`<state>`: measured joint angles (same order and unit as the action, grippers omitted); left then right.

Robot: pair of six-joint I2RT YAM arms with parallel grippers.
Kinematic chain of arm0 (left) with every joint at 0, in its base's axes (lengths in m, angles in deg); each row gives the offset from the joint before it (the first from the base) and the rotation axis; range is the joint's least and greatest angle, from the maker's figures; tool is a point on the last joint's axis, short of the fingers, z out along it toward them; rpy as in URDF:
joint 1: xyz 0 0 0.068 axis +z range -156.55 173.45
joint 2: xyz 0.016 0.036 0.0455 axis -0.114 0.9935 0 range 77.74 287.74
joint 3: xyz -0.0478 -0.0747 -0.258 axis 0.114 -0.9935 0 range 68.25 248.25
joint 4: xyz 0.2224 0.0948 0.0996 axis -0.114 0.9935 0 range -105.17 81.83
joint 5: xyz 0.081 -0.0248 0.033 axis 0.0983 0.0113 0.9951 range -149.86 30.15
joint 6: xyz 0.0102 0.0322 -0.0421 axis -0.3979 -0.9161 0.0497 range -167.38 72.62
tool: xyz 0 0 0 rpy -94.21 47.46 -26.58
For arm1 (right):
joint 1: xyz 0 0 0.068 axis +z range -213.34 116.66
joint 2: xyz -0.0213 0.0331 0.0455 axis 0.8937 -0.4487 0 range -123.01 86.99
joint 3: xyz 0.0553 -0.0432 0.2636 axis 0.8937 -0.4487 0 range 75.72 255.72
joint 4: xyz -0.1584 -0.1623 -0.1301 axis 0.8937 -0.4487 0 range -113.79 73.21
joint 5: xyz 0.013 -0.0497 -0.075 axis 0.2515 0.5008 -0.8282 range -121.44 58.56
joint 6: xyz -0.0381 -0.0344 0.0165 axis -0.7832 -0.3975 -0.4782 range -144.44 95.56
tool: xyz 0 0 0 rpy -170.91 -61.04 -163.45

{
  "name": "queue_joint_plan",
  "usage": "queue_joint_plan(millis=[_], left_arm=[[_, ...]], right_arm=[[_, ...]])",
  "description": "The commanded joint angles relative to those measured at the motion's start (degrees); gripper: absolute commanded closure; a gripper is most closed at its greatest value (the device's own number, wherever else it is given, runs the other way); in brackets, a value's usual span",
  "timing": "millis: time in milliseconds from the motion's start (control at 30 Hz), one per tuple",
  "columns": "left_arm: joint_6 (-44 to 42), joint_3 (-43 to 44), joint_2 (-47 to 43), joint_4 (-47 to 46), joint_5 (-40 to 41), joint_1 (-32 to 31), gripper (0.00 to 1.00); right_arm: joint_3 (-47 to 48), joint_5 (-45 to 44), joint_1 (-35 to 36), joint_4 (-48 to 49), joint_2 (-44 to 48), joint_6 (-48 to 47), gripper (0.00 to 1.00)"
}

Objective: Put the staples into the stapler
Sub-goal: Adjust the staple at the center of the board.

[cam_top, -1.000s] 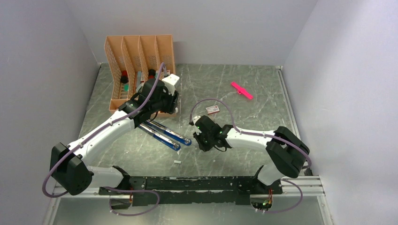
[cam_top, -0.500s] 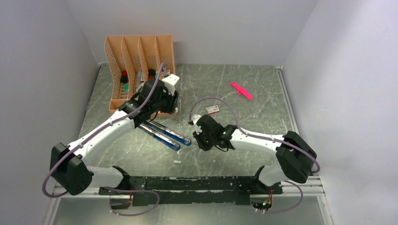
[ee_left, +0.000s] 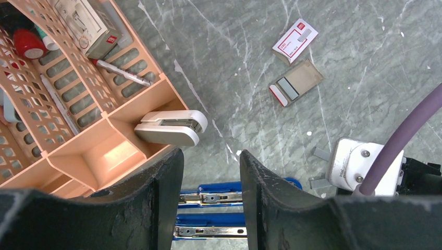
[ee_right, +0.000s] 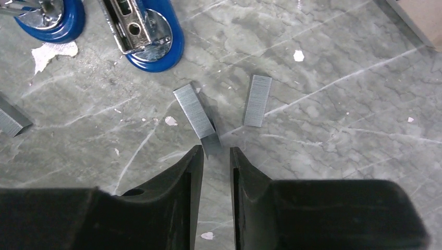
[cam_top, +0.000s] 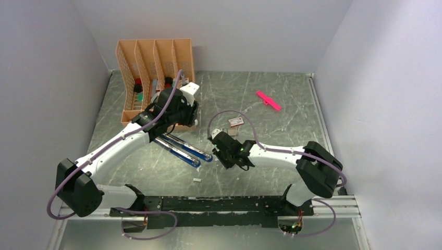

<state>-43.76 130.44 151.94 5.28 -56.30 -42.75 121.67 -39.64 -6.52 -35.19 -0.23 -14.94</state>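
Crept left with right tool (ee_right: 214, 152), loosened, empty, just short of staples (ee_right: 194, 111);
left tool (ee_left: 208, 154) parted, empty, over stapler (ee_left: 208, 214)

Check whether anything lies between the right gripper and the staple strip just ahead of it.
Nothing visible does. The staple strip has its near end right at the mouth of the right gripper, whose jaws stand apart. A second strip lies off to the side, apart from both.

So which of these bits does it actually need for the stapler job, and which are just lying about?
Needed: opened blue stapler, staple strips, staple box.
Lying about: pink stick, small white stapler, orange organiser, pen.
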Motion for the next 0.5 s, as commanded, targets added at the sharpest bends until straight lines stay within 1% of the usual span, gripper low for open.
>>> queue_joint_plan(millis=[0, 300, 467], left_arm=[[-0.1, 1.8, -0.7, 0.6, -0.7, -0.2, 0.51], [-0.2, 1.8, -0.6, 0.6, -0.7, -0.3, 0.51], [-0.2, 1.8, -0.5, 0.6, -0.7, -0.3, 0.51]], right_arm=[[0.6, -3.5, 0.2, -1.0, 0.6, 1.5, 0.70], [0.3, -2.8, 0.1, -0.6, 0.0, 2.1, 0.70], [0.4, -2.1, 0.1, -0.4, -1.1, 1.9, 0.65]])
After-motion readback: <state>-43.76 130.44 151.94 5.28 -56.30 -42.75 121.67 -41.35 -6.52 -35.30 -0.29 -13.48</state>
